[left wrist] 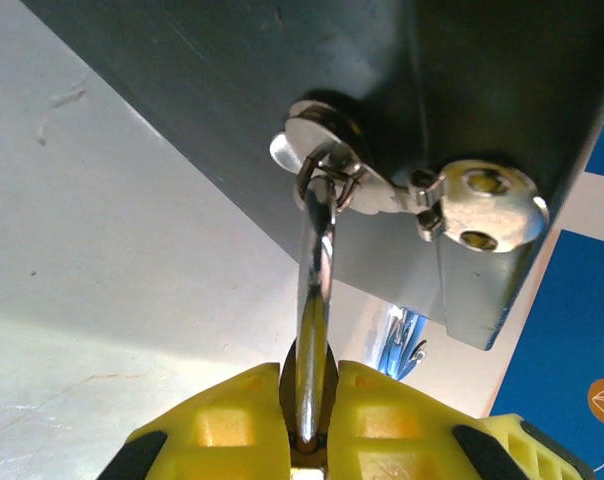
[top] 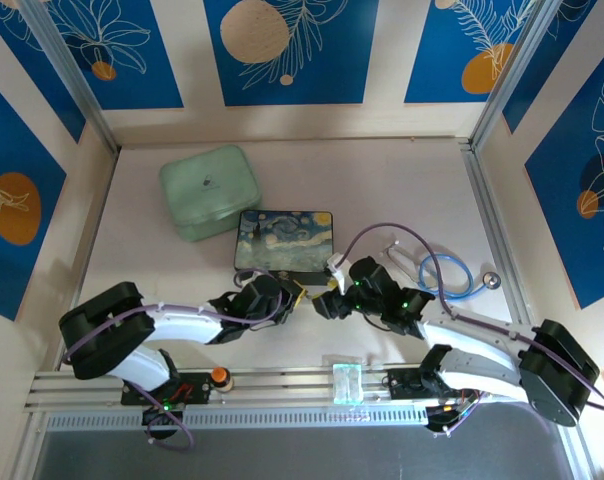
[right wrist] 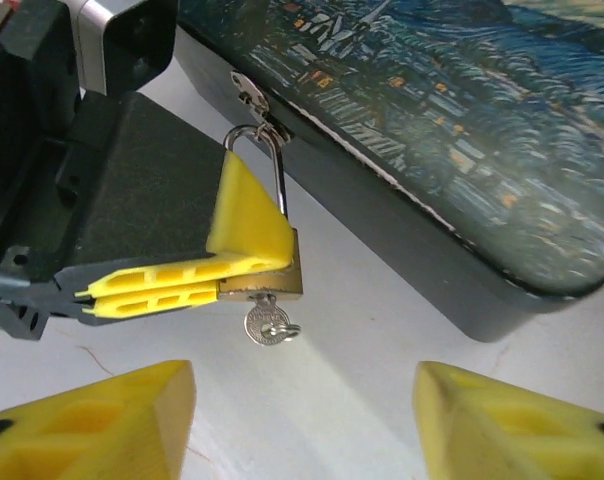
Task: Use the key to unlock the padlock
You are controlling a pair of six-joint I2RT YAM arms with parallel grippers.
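Observation:
The small brass padlock (right wrist: 278,276) hangs by its silver shackle (right wrist: 280,178) from the metal clasp (right wrist: 248,95) on the front of the painted box (right wrist: 452,110). The silvery key (right wrist: 267,323) sticks out of the padlock's underside, with a small ring through its head. My left gripper (right wrist: 232,265) is shut on the padlock's shackle, yellow fingers (right wrist: 152,287) on both sides. In the left wrist view the shackle (left wrist: 315,290) rises from between the shut fingers (left wrist: 232,425) to the clasp (left wrist: 322,160). My right gripper (right wrist: 302,425) is open just short of the key, not touching it.
In the top view the painted box (top: 284,238) lies mid-table, with both grippers (top: 294,295) (top: 327,303) meeting at its near edge. A mint-green case (top: 210,190) sits behind it to the left. A blue-tubed stethoscope (top: 452,278) lies to the right.

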